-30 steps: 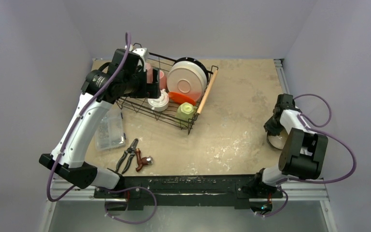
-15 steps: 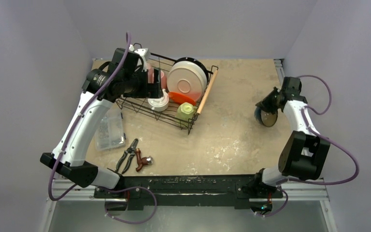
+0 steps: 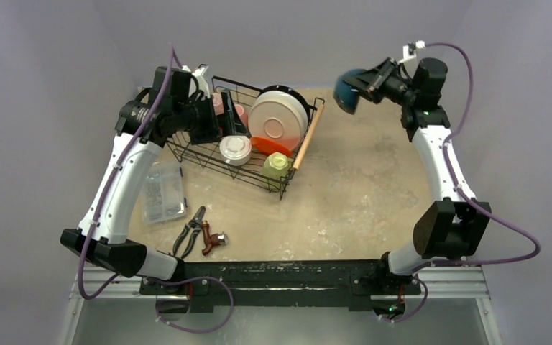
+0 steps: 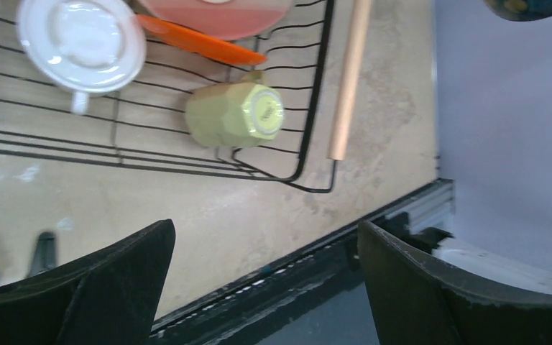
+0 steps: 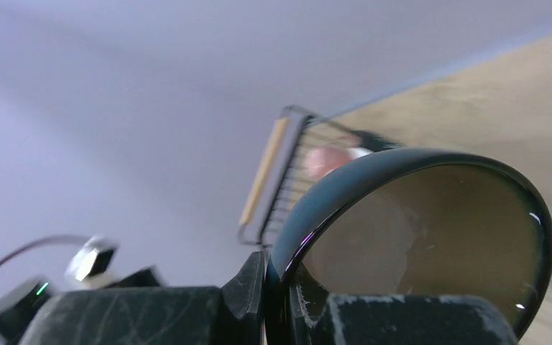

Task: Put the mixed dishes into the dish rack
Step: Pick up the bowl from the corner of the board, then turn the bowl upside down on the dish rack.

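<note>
A second earlier my right hand (image 3: 366, 84) was low at the right edge of the tabletop (image 3: 359, 194), beside the small dark bowl (image 3: 346, 91); since then it clenched on the bowl's rim and swung it up and away, so the bowl hung high above the far right of the tabletop, tipped on its side, well apart from the dish rack (image 3: 219, 167); the wrist view showed the rim pinched between my fingers (image 5: 248, 287). My left hand (image 3: 219, 118) drew back a little toward the rack's left end and stayed released, jaws wide, grasping nothing.

I judged the bowl to be the last dish outside the rack, so what remained was to carry it across and set it down; the cream plate (image 3: 279, 118), the red plate (image 3: 267, 146), the white mug (image 3: 235, 149) and the yellow-green mug (image 3: 277, 164) already sat inside.

Much was hard to read: the bowl was blurred from above, and only a sliver of it showed at the top corner of my left wrist view; the pink mug (image 3: 239, 113) was mostly covered by my left arm; the rack seen past the bowl from my right wrist was smeared; I could not tell which free slot would take the bowl.
</note>
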